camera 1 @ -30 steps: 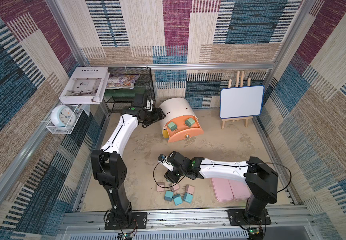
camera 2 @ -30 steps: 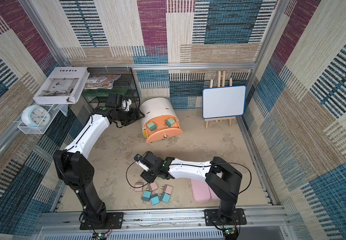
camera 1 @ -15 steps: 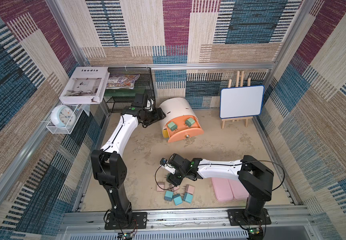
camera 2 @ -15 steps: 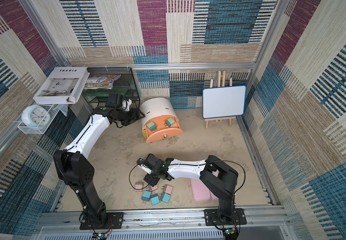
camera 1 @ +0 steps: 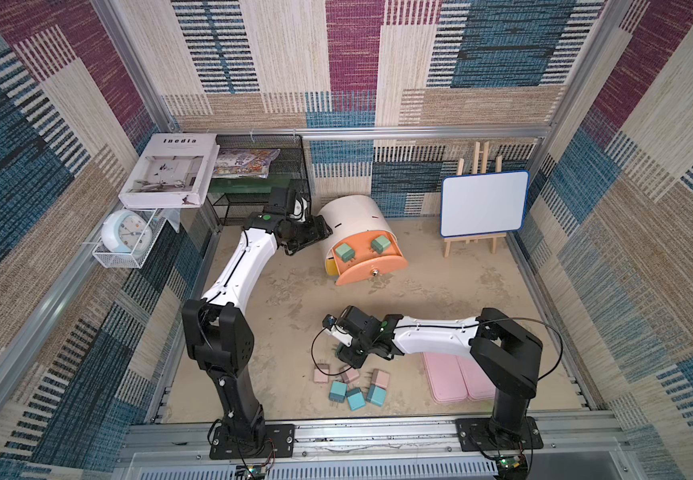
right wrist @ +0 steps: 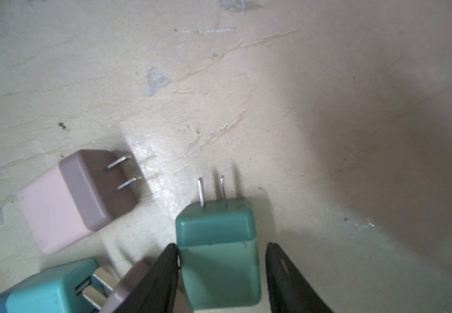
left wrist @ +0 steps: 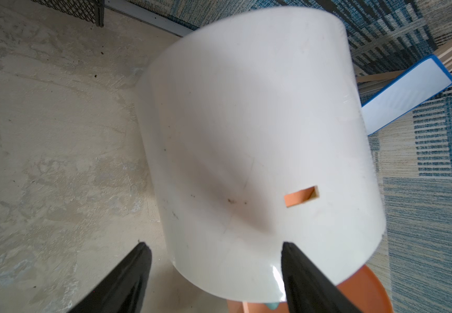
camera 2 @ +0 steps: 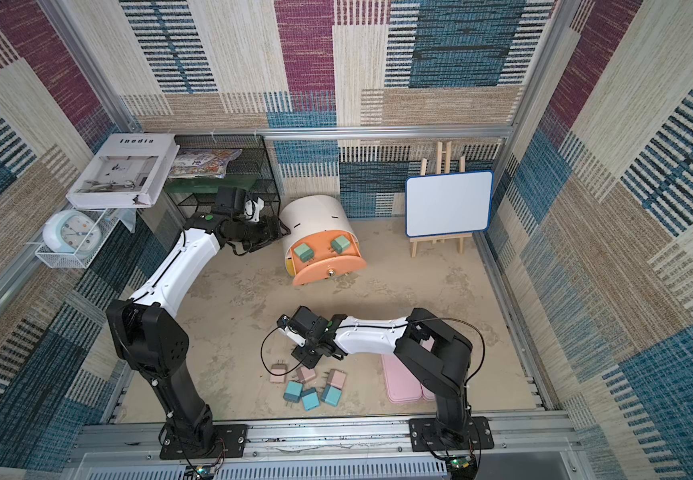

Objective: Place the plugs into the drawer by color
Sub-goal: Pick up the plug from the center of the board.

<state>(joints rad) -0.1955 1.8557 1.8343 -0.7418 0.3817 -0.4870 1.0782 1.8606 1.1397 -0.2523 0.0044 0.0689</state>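
The drawer (camera 1: pixel 353 220) is a white drum cabinet at the back, and its peach drawer (camera 1: pixel 372 270) is pulled out. Two green plugs (camera 1: pixel 343 252) (camera 1: pixel 380 244) lie in it. My left gripper (camera 1: pixel 322 232) is open against the drum's side, and in the left wrist view its fingers (left wrist: pixel 295 268) straddle the drum's lower edge. My right gripper (right wrist: pixel 220 246) is down at the floor over a third green plug (right wrist: pixel 218 244). One finger (right wrist: pixel 165 271) touches it; the other stands a little off. Pink plugs (camera 1: pixel 322 374) and blue plugs (camera 1: pixel 337 390) lie just in front.
Two flat pink cases (camera 1: pixel 457 378) lie under my right arm. A whiteboard easel (camera 1: pixel 484 203) stands at the back right. A black wire rack (camera 1: pixel 261 178) with a book (camera 1: pixel 168 170) is at the back left, with a clock (camera 1: pixel 126 237) in a basket below.
My right gripper has moved only a little over the plug cluster. Its jaws have narrowed around the green plug. The left arm has not moved.
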